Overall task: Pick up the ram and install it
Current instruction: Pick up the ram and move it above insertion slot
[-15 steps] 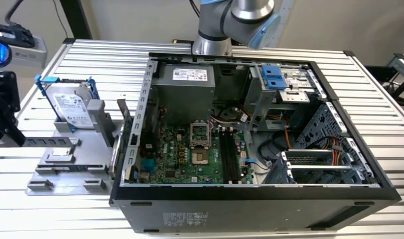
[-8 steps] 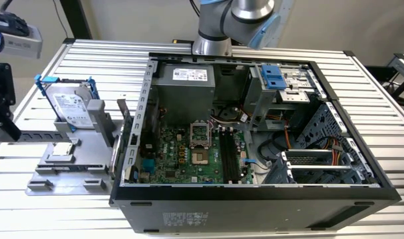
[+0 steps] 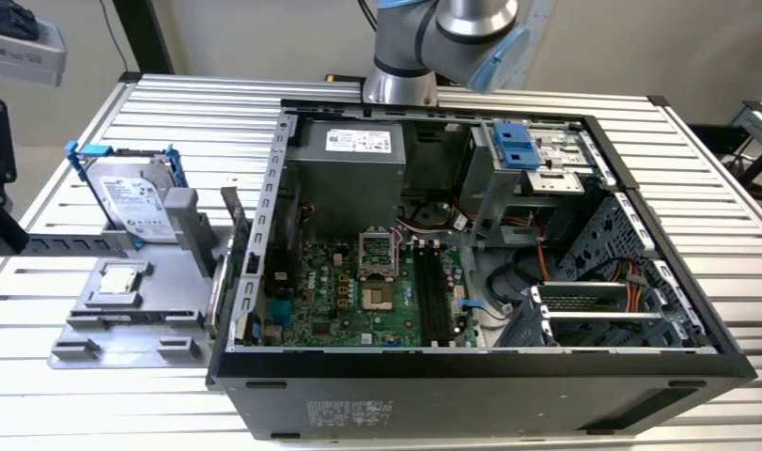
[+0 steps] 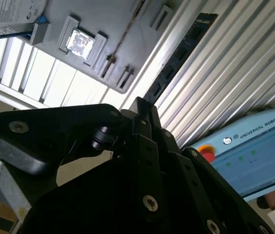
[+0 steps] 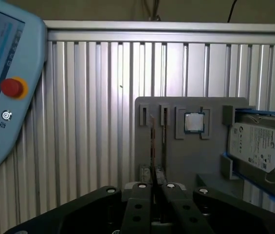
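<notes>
Second wrist view: the black gripper (image 4: pixel 139 105) is clamped narrow on one end of the ram (image 4: pixel 181 48). The ram is a dark stick lined with black chips, and it juts straight out from the fingertips across the slats of the aluminium table (image 4: pixel 234 73), just beside the edge of a grey fixture tray (image 4: pixel 103 14). On that tray sit a square silver processor chip (image 4: pixel 80 43) and, at the end away from the ram, a hard drive (image 4: pixel 10 12) in a blue frame. A teach pendant (image 4: pixel 254 156) with a red stop button is on the ram's other side from the tray. First wrist view: the ram (image 5: pixel 152 146) appears edge-on, a thin line running out from between the closed fingers, set against the tray's end that carries two narrow holders. Exterior view: the robot arm (image 3: pixel 443 38) stands behind an open computer case (image 3: pixel 481 376) in the middle of the table. Inside lies the motherboard (image 3: pixel 343 301) with its long black slots (image 3: pixel 433 291). The tray stands just beside the case, toward the table's edge on the exterior view's left.
</notes>
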`<state>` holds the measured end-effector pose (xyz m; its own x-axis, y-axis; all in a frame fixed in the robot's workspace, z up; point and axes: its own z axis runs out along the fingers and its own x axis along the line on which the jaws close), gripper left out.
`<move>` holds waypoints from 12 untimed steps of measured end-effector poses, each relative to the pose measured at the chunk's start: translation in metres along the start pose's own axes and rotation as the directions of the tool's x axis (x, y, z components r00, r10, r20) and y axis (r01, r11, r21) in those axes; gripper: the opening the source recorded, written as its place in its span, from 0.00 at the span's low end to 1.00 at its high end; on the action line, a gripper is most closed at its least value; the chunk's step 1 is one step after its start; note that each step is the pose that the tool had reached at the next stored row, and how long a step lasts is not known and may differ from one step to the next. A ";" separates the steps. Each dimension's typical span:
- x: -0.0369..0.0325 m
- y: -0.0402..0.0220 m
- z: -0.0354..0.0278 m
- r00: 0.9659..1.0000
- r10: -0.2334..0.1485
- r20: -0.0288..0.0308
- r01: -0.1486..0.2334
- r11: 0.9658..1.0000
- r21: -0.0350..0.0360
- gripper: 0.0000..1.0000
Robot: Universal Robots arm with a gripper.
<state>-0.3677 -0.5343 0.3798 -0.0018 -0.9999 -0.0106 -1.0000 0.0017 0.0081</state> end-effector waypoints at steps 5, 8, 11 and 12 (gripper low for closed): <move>-0.0001 0.0001 -0.0095 1.000 0.000 0.000 0.000 1.000 0.000 0.00; -0.0001 0.0001 -0.0108 1.000 0.000 0.000 0.000 1.000 0.000 0.00; -0.0001 0.0001 -0.0113 1.000 0.000 0.000 0.000 1.000 0.000 0.00; -0.0001 0.0001 -0.0113 1.000 0.000 0.000 0.000 1.000 0.000 0.00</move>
<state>-0.3677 -0.5343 0.3911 -0.0021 -0.9999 -0.0107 -1.0000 0.0020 0.0079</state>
